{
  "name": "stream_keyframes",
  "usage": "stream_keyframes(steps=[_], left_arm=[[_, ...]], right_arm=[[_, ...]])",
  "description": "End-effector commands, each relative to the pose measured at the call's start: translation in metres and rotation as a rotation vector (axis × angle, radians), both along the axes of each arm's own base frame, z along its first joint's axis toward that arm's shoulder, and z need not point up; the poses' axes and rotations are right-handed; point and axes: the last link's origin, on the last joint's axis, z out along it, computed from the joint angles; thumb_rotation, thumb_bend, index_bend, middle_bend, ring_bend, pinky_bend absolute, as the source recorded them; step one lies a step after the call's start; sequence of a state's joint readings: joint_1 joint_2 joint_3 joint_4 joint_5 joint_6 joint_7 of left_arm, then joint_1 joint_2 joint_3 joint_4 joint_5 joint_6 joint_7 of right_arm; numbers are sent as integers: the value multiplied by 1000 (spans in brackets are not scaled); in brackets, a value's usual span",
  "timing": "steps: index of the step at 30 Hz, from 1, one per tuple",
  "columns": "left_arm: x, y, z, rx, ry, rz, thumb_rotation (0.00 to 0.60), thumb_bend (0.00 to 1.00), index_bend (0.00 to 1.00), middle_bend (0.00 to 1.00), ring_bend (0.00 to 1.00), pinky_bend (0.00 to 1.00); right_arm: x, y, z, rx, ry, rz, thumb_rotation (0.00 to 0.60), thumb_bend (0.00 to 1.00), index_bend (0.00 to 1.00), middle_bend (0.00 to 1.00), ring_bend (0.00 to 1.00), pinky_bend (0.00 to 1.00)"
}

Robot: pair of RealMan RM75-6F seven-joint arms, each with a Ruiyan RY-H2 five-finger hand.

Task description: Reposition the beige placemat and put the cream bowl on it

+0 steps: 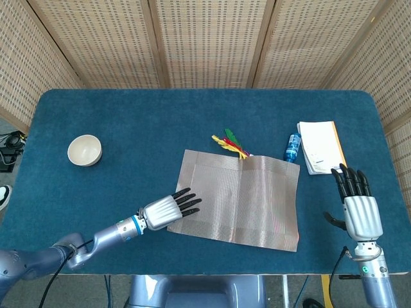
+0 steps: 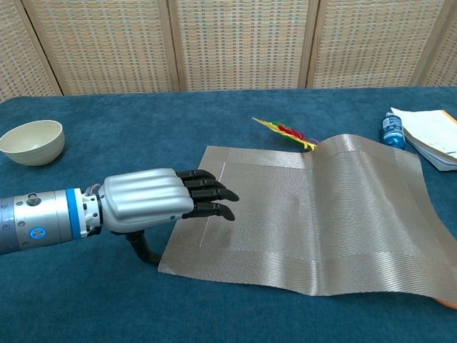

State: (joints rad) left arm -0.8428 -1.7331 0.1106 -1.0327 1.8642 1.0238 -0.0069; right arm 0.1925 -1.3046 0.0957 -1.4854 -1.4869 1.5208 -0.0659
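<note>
The beige placemat lies rumpled at centre frame, the cream bowl far off at left. Your left robot hand, fingers extended and empty, hovers over the mat's left edge; grasping that edge comes next. The right robot hand idles open.
</note>
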Motion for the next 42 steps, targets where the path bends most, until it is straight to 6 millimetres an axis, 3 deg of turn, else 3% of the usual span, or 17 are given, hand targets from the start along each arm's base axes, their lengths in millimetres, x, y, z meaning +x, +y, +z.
stream_keyframes(steps=[1, 9, 26, 33, 36, 42], left_arm=[[3, 0, 0, 0, -7, -4, 600, 173, 142, 0, 0, 0], [7, 2, 0, 5, -5, -1, 600, 185, 163, 0, 0, 0], [10, -5, -12, -33, -17, 32, 600, 466, 304, 0, 0, 0], [9, -5, -12, -45, -28, 52, 600, 509, 349, 0, 0, 0], [9, -6, -13, -47, -30, 58, 600, 527, 407, 0, 0, 0], [9, -6, -14, -44, -38, 64, 600, 527, 613, 0, 0, 0]], right_arm=[[1, 1, 0, -2, -3, 4, 600, 0, 0, 0, 0, 0], [1, 1, 2, -10, -9, 17, 600, 0, 0, 0, 0, 0], [4, 3, 6, -17, -22, 36, 600, 0, 23, 0, 0, 0], [5, 4, 7, -19, -29, 43, 600, 0, 29, 0, 0, 0], [5, 4, 8, -20, -31, 46, 600, 0, 30, 0, 0, 0], [6, 4, 8, -19, -33, 50, 600, 0, 31, 0, 0, 0]])
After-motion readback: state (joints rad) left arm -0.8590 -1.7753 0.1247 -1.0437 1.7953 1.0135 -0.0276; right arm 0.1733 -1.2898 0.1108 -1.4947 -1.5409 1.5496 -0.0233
